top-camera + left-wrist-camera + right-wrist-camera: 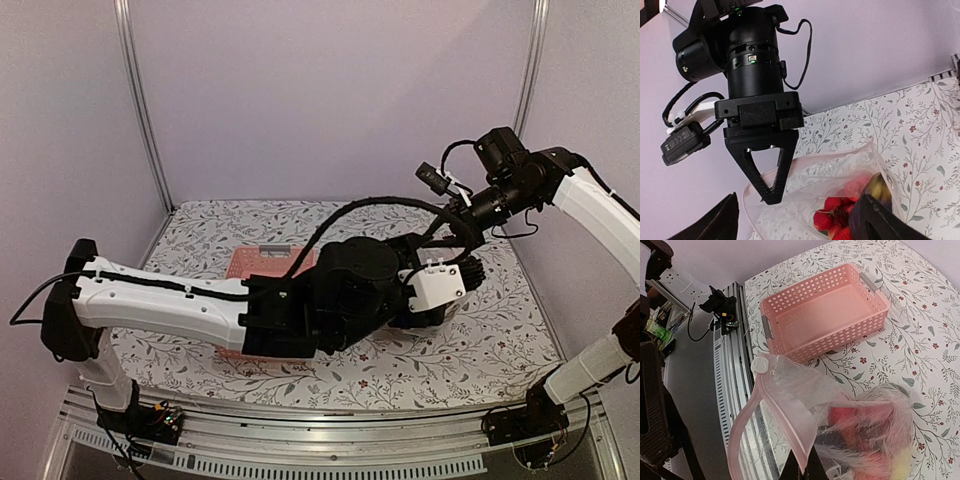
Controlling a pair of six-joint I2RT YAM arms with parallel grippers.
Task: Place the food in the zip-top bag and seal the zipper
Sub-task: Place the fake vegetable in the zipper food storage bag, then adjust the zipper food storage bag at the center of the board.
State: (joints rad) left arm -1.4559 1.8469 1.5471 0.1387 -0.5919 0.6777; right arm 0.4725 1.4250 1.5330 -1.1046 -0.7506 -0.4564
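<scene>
The zip-top bag (805,390) hangs with its mouth agape. My right gripper (806,469) is shut on the mouth edge; in the left wrist view its closed fingers (769,192) pinch the bag's rim. The zipper (782,412) is a pinkish strip with a white slider (760,365) at its end. Red and yellow food (865,435) sits inside the bag (810,185), where the red pieces (832,217) show beside a dark and yellow piece (879,187). My left gripper (800,200) is open, its fingers either side of the bag, holding nothing.
An empty pink lattice basket (790,300) stands on the floral table to the left of the bag. From above, the left arm (340,295) lies across the basket (262,262) and hides the bag. The table's metal front rail (732,370) is close by.
</scene>
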